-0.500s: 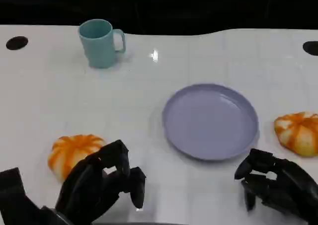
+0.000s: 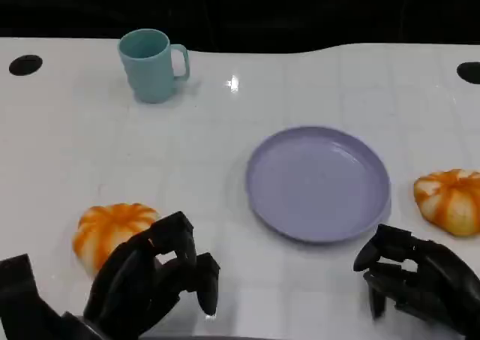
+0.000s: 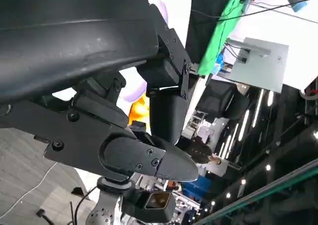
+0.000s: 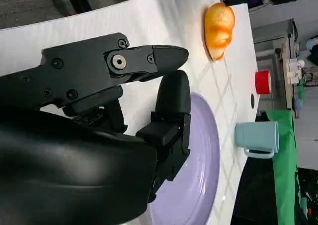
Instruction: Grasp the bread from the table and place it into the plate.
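Note:
Two orange-and-white bread rolls lie on the white table. One roll [image 2: 111,230] [image 4: 218,29] sits at the near left, just beyond my left hand [image 2: 154,278] and partly hidden by its fingers. The other roll [image 2: 451,200] lies at the right, beside the lavender plate [image 2: 319,182] [image 4: 203,170] and a little beyond my right hand [image 2: 417,281]. Both hands hover low near the front edge with fingers curved and nearly closed, holding nothing. The left wrist view shows my left hand's fingers [image 3: 149,158] with a sliver of orange bread [image 3: 140,108] past them.
A teal mug [image 2: 152,64] [image 4: 256,138] stands at the far left of the table. Black holes mark the table's far corners [image 2: 25,64]. A red cup [image 4: 262,82] sits off the table. A person [image 3: 208,160] is in the background.

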Robot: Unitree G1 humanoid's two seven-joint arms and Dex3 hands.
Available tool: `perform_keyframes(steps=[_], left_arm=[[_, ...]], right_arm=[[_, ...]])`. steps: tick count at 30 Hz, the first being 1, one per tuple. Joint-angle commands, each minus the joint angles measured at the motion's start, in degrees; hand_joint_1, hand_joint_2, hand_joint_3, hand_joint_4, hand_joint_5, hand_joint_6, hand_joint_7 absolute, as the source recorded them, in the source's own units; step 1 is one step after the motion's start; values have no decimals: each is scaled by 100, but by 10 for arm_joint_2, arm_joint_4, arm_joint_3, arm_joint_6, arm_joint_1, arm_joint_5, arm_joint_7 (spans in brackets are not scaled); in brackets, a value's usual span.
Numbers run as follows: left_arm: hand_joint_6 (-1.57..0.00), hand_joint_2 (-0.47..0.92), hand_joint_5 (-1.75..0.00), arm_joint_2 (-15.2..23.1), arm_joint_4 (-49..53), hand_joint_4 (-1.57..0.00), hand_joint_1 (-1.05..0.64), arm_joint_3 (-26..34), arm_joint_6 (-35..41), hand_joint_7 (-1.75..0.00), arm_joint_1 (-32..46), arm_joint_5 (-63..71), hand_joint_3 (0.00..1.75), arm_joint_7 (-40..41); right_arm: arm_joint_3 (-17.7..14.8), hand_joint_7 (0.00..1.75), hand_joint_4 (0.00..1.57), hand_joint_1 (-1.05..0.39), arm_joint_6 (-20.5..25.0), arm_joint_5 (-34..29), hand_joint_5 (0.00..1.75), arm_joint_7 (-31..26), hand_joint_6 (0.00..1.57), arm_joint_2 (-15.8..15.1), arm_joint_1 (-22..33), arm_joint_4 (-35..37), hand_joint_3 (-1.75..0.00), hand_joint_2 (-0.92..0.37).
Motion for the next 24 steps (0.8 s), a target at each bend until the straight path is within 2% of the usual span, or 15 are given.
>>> perform_keyframes(steps=[1,6,10,13,15,18,21,24], left_arm=[[-71,92,-175,7,2,-85,-79,1,-11,-161,2,4,13,-2],[-69,92,-175,9,-4,-83,-79,1,-15,-157,5,11,11,7],[-61,92,-169,23,-11,-63,-80,-2,-58,-131,5,50,18,17],[-59,92,-154,39,-19,-54,-74,-4,-98,-97,-1,86,25,29],[-55,92,-144,54,-36,-51,-72,-9,-118,-81,-2,123,25,51],[-51,92,-136,73,-59,-47,-70,-16,-136,-72,1,167,25,80],[-46,92,-113,102,-101,-41,-64,-21,-163,-56,6,246,23,130],[-48,92,-102,124,-152,-34,-59,-25,-146,-42,17,294,18,167]], right_arm=[[-1,139,66,-53,13,-2,175,0,67,-7,9,6,-26,-92],[1,140,67,-53,7,-4,175,-1,68,-6,10,6,-26,-92],[1,140,67,-53,6,-5,175,-1,67,-5,9,8,-26,-92],[4,140,67,-55,0,-14,175,-9,67,-6,10,5,-26,-92],[6,140,67,-55,8,-16,175,-14,67,-6,12,-1,-26,-92],[8,140,66,-54,12,-15,175,-17,67,-6,13,-6,-26,-92],[10,140,66,-52,20,-14,175,-19,67,-7,16,-12,-26,-92],[10,139,65,-51,17,-12,175,-17,66,-7,14,-10,-26,-92]])
